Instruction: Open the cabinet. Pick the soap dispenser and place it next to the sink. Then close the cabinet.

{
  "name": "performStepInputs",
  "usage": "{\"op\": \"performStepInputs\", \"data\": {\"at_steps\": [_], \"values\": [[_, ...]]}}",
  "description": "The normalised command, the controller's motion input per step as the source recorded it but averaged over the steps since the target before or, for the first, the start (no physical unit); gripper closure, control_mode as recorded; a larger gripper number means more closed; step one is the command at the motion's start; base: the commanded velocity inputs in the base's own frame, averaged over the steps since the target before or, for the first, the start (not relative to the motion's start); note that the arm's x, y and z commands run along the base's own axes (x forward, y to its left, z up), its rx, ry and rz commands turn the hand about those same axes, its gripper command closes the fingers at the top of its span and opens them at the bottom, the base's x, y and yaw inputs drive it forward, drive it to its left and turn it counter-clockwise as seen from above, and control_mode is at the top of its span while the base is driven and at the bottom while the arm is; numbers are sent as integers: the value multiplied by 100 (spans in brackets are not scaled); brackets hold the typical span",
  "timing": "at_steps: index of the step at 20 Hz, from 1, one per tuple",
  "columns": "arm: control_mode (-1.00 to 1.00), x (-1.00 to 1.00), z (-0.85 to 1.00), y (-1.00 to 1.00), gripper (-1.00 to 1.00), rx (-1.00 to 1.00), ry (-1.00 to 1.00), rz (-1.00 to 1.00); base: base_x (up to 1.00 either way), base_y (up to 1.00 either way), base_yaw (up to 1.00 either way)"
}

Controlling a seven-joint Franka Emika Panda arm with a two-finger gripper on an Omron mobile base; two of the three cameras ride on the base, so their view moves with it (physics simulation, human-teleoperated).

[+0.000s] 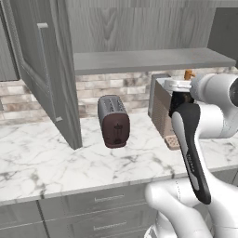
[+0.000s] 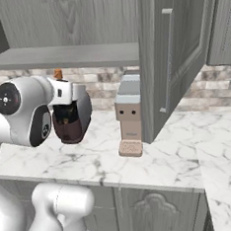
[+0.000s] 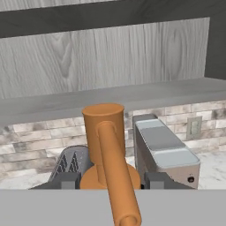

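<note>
The soap dispenser's orange pump head and long spout fill the middle of the hand view. My gripper (image 3: 112, 181) is shut on it, one dark fingertip on each side of its neck. From the base views, only the orange pump top (image 1: 188, 73) (image 2: 58, 74) pokes up above the hand, just below the shelf level. The gripper (image 1: 182, 95) (image 2: 67, 104) hangs in the air above the counter, in front of the open cabinet (image 1: 148, 60) (image 2: 63, 56). Its grey doors (image 1: 46, 69) (image 2: 174, 58) stand swung out. The sink is out of view.
A dark toaster (image 1: 113, 122) (image 3: 73, 163) and a grey coffee machine (image 1: 162, 109) (image 2: 129, 113) stand on the marble counter (image 1: 69, 162) under the cabinet shelf. Grey drawer fronts (image 1: 107, 200) run below the counter edge. A brick backsplash lies behind.
</note>
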Motion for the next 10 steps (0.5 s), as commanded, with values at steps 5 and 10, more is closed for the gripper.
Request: {"op": "performStepInputs", "data": {"at_steps": [5, 10], "values": [[-100, 0, 0, 0, 100, 0, 0, 0, 0, 0, 0], [-100, 0, 0, 0, 100, 0, 0, 0, 0, 0, 0]]}}
